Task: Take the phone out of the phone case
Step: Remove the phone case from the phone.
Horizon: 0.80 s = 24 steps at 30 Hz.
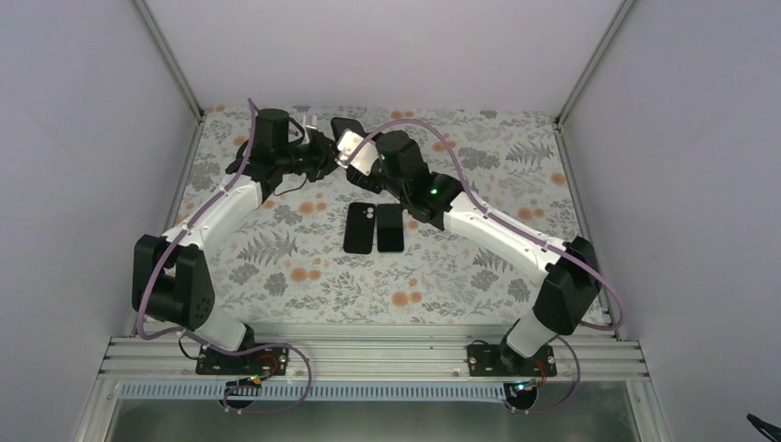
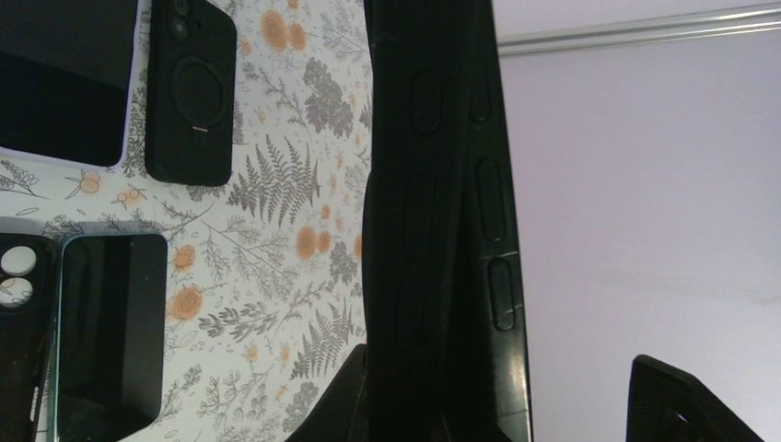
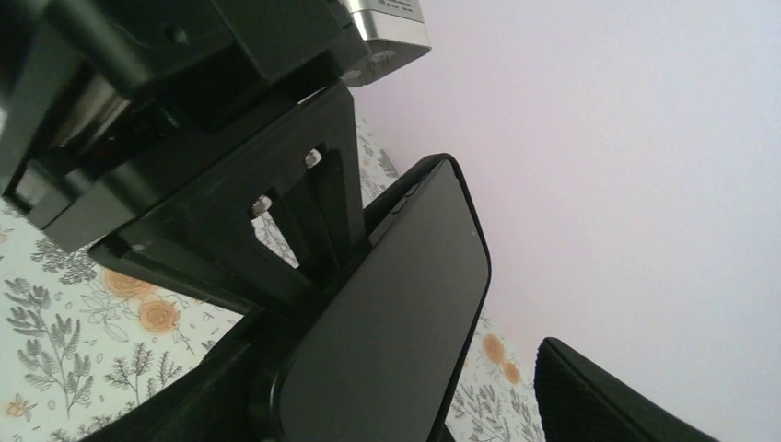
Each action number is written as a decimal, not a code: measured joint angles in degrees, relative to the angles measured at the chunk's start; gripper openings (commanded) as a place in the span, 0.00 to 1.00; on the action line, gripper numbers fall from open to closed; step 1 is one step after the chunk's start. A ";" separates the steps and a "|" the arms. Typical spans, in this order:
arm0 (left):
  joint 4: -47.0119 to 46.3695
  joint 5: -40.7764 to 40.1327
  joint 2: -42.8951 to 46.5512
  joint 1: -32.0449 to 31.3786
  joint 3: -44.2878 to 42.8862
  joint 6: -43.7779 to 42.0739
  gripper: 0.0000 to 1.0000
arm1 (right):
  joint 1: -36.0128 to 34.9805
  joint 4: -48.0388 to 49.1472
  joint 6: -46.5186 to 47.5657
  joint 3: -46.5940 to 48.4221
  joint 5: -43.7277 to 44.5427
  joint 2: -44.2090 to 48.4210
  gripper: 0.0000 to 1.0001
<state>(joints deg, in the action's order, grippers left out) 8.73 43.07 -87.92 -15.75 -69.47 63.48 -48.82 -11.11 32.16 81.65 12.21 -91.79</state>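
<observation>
At the back middle of the table my left gripper point(image 1: 324, 152) holds the black phone case point(image 1: 345, 127) up in the air, with the phone in it. The left wrist view shows it edge-on between the fingers: the matte phone case point(image 2: 414, 212) on the left, the glossier edge of the phone point(image 2: 497, 230) on the right. My left gripper point(image 2: 511, 401) is shut on it. In the right wrist view the phone point(image 3: 396, 322) turns its dark screen to the camera. My right gripper point(image 3: 405, 396) straddles it, open, and its right finger point(image 3: 599, 396) stands clear of the phone.
A loose black case point(image 1: 357, 227) and a bare phone point(image 1: 390, 227) lie side by side mid-table. The left wrist view shows another case point(image 2: 18, 322) and phone point(image 2: 106, 331) on the floral cloth. A metal frame and pale walls enclose the table.
</observation>
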 measured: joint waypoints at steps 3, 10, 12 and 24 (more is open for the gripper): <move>0.00 -0.22 -0.28 0.00 0.00 0.11 0.02 | -0.07 1.27 0.90 -0.02 1.55 -0.90 0.61; -0.13 -0.72 -0.33 0.00 0.15 0.26 0.02 | -1.03 5.20 3.52 -1.44 5.62 -1.77 0.59; -0.13 -0.90 -0.39 0.00 0.20 0.26 0.02 | -1.38 7.04 4.94 -2.43 6.84 -1.90 0.59; -0.15 -1.33 -1.75 -0.02 0.39 0.37 0.02 | -2.29 11.45 10.56 -4.09 11.69 -4.42 0.32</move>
<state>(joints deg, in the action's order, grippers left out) 8.58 41.74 -89.67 -15.77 -69.08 63.86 -51.11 0.34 42.72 77.56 23.90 -96.20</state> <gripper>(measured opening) 0.093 0.420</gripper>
